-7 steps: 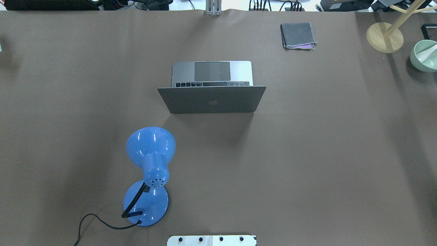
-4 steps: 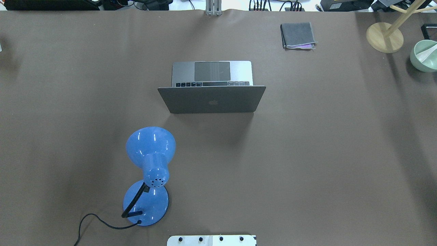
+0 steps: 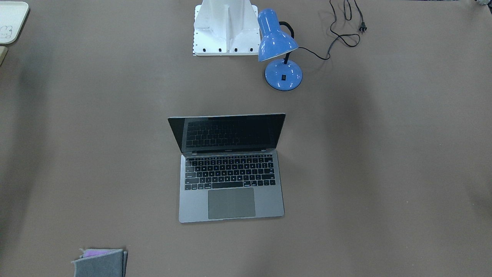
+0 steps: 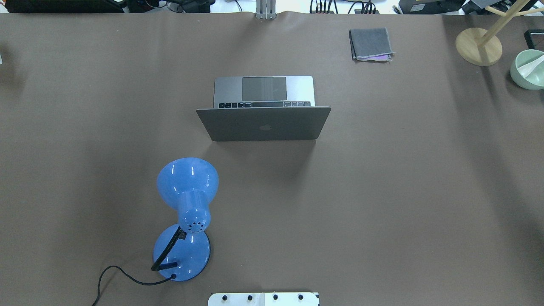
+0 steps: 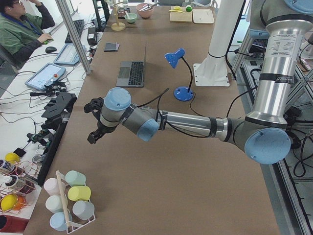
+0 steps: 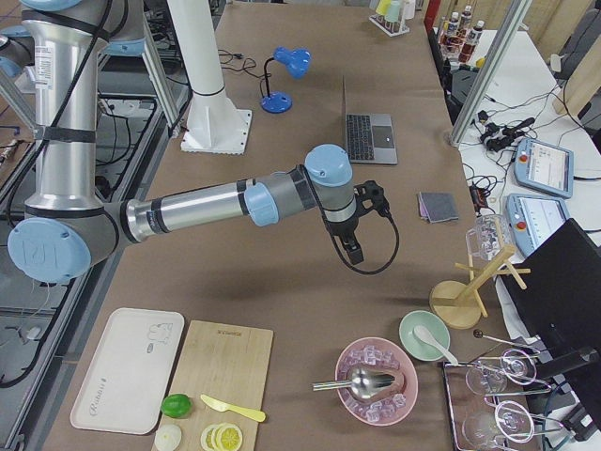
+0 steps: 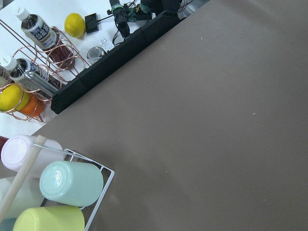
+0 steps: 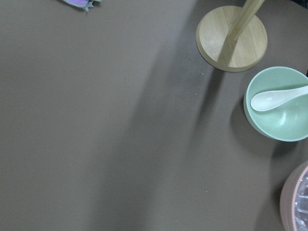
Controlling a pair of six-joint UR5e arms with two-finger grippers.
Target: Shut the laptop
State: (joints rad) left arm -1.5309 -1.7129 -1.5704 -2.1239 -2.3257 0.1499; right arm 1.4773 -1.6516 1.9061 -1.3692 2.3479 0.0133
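The laptop (image 4: 263,123) stands open in the middle of the table, its grey lid with the apple logo toward the robot, its keyboard and trackpad toward the far side. In the front-facing view its screen (image 3: 230,130) is black and upright. It also shows in the side views (image 5: 131,73) (image 6: 368,136). My left gripper (image 5: 94,125) hangs over the table's left end, far from the laptop. My right gripper (image 6: 360,225) hangs over the right end, also far from it. Both show only in side views, and both are open.
A blue desk lamp (image 4: 187,199) with a black cord stands near the robot, left of the laptop. A folded grey cloth (image 4: 370,43), a wooden stand (image 4: 479,46) and a green bowl with a spoon (image 4: 528,68) lie at the far right. A cup rack (image 5: 68,200) is at the left end.
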